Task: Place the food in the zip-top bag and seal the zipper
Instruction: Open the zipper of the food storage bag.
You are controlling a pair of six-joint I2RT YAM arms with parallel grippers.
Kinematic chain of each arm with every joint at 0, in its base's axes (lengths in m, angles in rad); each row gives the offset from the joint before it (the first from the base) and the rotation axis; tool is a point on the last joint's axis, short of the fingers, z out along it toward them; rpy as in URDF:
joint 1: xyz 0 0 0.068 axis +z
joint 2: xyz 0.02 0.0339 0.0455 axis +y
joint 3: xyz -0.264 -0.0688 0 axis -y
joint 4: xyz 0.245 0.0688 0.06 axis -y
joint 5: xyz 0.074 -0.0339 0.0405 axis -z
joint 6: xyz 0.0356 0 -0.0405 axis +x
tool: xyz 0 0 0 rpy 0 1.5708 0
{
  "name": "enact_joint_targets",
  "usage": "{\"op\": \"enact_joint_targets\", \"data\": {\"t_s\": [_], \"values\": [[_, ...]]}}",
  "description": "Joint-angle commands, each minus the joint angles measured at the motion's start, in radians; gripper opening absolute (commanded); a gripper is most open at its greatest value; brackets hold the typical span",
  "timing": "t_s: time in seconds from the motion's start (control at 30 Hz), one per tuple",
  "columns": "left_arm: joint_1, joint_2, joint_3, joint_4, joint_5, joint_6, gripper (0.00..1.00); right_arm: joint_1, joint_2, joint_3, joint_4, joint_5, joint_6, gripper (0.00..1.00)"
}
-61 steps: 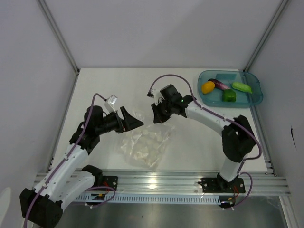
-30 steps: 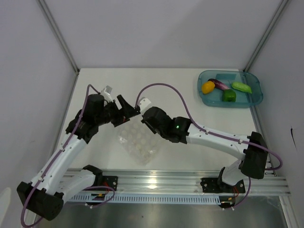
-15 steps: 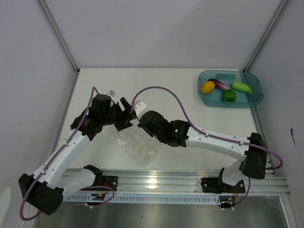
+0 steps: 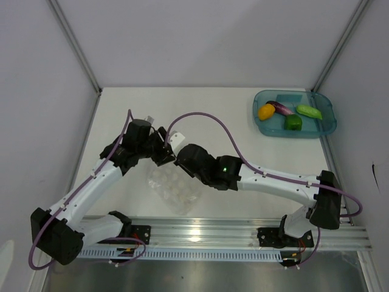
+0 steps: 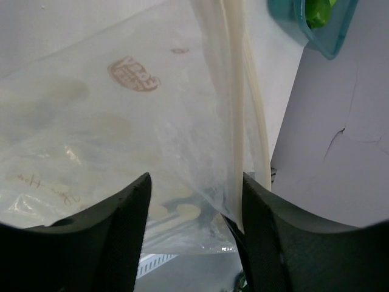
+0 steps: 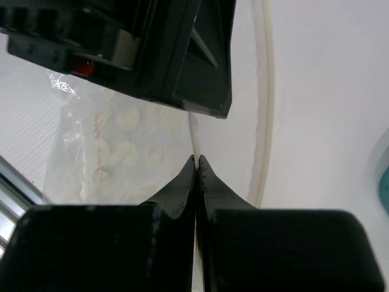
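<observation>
Since two seconds ago both arms have been closing in on the zip-top bag (image 4: 176, 188): the right arm has risen from the middle of the table (image 4: 243, 97) and stretched leftward, and the bag is now lying bunched narrower and further left than it was.

The right gripper (image 6: 196, 173) is showing its fingers pressed together, pinching a thin pale strip of the bag's edge that is rising out from between the tips. The left gripper (image 5: 194, 207) is holding its fingers (image 5: 115, 231) apart, with the clear film lying between them and the zipper (image 5: 236, 121) running down just inside the right-hand finger. From above, the two grippers are meeting tip to tip at the bag's far edge, the rest of the bag trailing toward the near rail.

On the film a reddish-brown printed emblem (image 5: 134, 74) is showing, too blurred to read, and a faint reddish scrawl (image 5: 42, 185) like handwriting, which I cannot make out either.

Counting: one bag, one teal tray (image 4: 261, 125), and four pieces of food sitting in that tray at the far right corner, well apart from the bag: one orange-yellow fruit (image 4: 265, 111), one purple eggplant (image 4: 281, 107), one light-green piece (image 4: 309, 112) and one dark-green pepper (image 4: 293, 122).
</observation>
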Motion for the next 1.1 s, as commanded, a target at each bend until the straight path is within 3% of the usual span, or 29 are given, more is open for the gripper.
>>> {"op": "enact_joint_targets", "data": {"t_s": [0.0, 0.07, 0.17, 0.2, 0.27, 0.3, 0.4, 0.67, 1.07], "values": [[-0.008, 0.038, 0.037, 0.030, -0.002, 0.025, 0.57, 0.013, -0.026, 0.041, -0.002, 0.021, 0.012, 0.00], [-0.008, 0.044, 0.038, 0.054, 0.030, 0.036, 0.45, 0.013, -0.028, 0.043, -0.012, 0.019, 0.014, 0.01], [-0.010, 0.046, 0.031, 0.083, 0.078, 0.057, 0.10, 0.013, -0.025, 0.044, -0.028, 0.012, 0.035, 0.06], [-0.010, 0.046, 0.028, 0.091, 0.088, 0.086, 0.01, 0.013, -0.023, 0.047, -0.034, 0.007, 0.040, 0.19], [-0.010, 0.037, 0.028, 0.094, 0.105, 0.121, 0.01, 0.013, -0.017, 0.075, -0.077, 0.005, 0.067, 0.37], [-0.010, 0.029, 0.024, 0.102, 0.110, 0.155, 0.01, 0.012, -0.018, 0.083, -0.104, 0.001, 0.081, 0.51], [-0.010, -0.008, -0.009, 0.132, 0.118, 0.227, 0.01, -0.007, -0.032, 0.132, -0.159, -0.069, 0.130, 0.58], [-0.011, -0.057, -0.035, 0.116, 0.087, 0.379, 0.00, -0.140, -0.114, 0.233, -0.302, -0.300, 0.294, 0.59], [-0.013, -0.049, -0.029, 0.131, 0.118, 0.389, 0.01, -0.235, -0.054, 0.227, -0.269, -0.472, 0.290, 0.57]]}}
